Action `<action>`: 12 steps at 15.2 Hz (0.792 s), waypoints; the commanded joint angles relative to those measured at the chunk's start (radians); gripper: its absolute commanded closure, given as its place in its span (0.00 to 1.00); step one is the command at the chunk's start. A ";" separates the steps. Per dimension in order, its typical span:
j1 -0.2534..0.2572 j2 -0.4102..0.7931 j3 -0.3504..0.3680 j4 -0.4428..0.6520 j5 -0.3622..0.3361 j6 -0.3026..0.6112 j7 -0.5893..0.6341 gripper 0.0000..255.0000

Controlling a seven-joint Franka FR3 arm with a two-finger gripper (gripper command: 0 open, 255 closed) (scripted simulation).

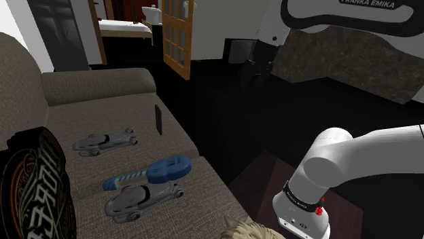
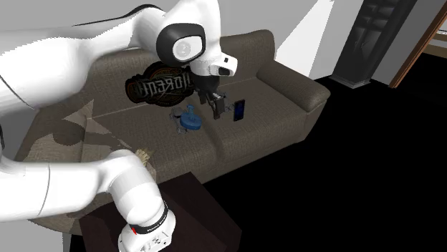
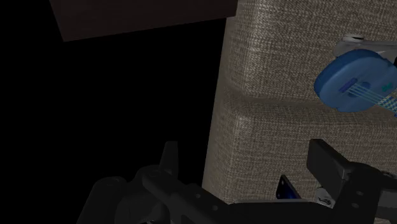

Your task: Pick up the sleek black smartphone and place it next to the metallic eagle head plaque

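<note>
Well away from our wide-open gripper (image 2: 217, 102), smartphone stands on edge, so we fear a stray nudge topples it.

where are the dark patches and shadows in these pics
Shoulder view: the area past the front edge of the sofa is nearly black, while the cushions are evenly lit. Second exterior view: a soft shadow, likely cast by the arm, lies on the seat at that view's left. Wrist view: a black area beside lit sofa fabric; no glare or blur.
</note>
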 commanded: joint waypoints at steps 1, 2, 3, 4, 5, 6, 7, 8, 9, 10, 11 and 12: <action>0.000 0.000 0.000 0.000 0.000 0.000 0.000 0.00; 0.004 0.034 0.009 0.007 0.003 0.028 0.005 0.00; 0.008 0.068 0.019 0.015 0.006 0.055 0.009 0.00; 0.011 0.103 0.028 0.024 0.009 0.081 0.014 0.00; 0.014 0.139 0.037 0.035 0.010 0.107 0.019 0.00; 0.017 0.175 0.046 0.047 0.012 0.131 0.023 0.00; 0.019 0.211 0.055 0.060 0.012 0.155 0.029 0.00; 0.022 0.248 0.064 0.075 0.012 0.177 0.034 0.00; 0.024 0.285 0.073 0.090 0.012 0.199 0.039 0.00; 0.026 0.323 0.082 0.108 0.011 0.219 0.045 0.00; 0.028 0.360 0.090 0.126 0.008 0.239 0.051 0.00; 0.029 0.398 0.098 0.146 0.006 0.257 0.057 0.00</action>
